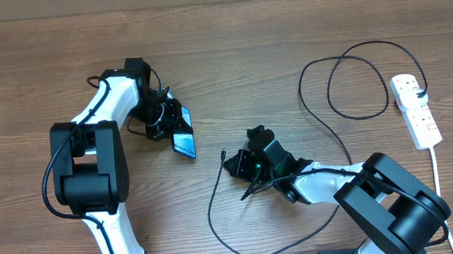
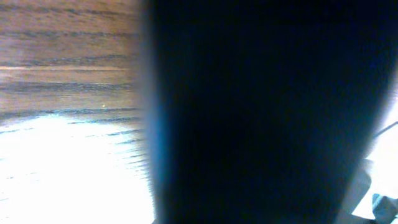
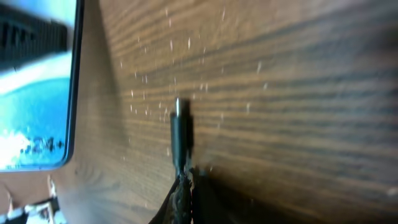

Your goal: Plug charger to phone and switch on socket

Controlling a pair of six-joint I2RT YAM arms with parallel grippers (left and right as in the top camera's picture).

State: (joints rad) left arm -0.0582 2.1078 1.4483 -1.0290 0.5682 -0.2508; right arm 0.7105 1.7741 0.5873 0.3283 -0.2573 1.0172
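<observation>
Overhead: phone [image 1: 184,140] tilted left of centre, socket [image 1: 416,111] at the right edge.
Left gripper [image 1: 169,122] jaws clamp the phone; right gripper [image 1: 235,161] jaws pinch the charger [image 3: 181,130], bare tabletop [image 3: 280,93] between its tip and the phone's edge.

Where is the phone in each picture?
Overhead: phone left of centre, in the left pincer.
Left wrist: only a dark blur, perhaps it; cannot tell.
Right wrist: phone at the left edge, screen glowing blue.
Shared landmark: charger tip, right of the phone in overhead and right wrist.
</observation>
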